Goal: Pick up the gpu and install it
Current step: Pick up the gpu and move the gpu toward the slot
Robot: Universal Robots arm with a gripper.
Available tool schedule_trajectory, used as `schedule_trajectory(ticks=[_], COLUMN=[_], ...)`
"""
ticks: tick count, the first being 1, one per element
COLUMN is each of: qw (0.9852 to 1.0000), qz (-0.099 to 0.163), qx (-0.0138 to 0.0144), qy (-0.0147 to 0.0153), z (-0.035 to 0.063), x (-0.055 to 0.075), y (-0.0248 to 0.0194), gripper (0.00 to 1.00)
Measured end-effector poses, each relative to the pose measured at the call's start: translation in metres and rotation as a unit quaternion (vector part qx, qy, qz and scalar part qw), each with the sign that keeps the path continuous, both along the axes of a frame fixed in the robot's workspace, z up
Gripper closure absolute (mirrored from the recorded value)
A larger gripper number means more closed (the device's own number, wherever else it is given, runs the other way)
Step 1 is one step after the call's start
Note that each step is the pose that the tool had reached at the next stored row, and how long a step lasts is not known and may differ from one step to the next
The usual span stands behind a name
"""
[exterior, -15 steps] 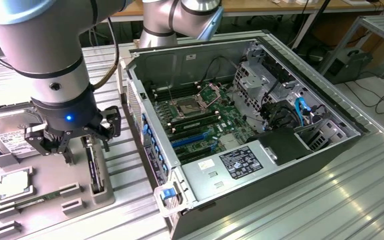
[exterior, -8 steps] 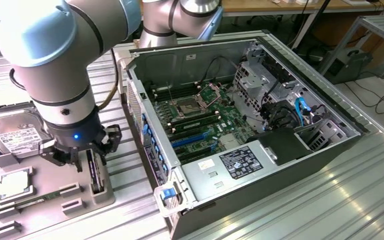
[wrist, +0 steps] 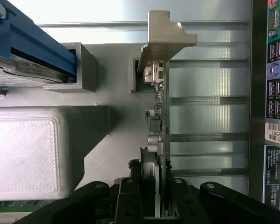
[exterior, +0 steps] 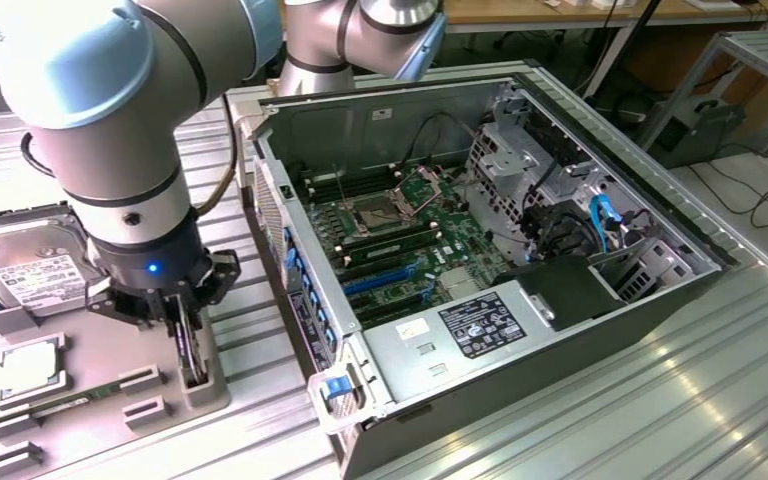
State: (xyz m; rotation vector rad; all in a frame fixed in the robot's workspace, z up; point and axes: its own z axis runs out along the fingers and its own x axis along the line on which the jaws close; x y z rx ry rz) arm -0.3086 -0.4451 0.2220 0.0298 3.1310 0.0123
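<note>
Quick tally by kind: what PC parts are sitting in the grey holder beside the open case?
hard drive: 1
gpu: 1
memory stick: 1
square silver chip, probably a CPU: 1
Total: 4

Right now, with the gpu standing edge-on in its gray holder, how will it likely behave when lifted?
The gpu is a thin rigid-looking board, so it should probably stay stiff and feel light. Its silver bracket at one end may make it tip that way. Small exposed components on its face look fragile if squeezed.
</note>
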Motion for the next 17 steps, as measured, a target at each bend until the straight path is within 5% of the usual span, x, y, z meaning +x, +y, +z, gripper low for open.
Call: schedule_trajectory(ticks=[5, 6, 17], qw=[1.0000, 1.0000, 0.9999], qz=[0.000, 0.008, 0.014], qx=[0.0004, 0.0019, 0.0018], qy=[0.0008, 0.0047, 0.0048], z=[0.0441, 0.0549, 0.0605], x=[0.000, 0.000, 0.000], y=[0.0000, 0.0000, 0.0001], gripper=[0.72, 0.72, 0.72])
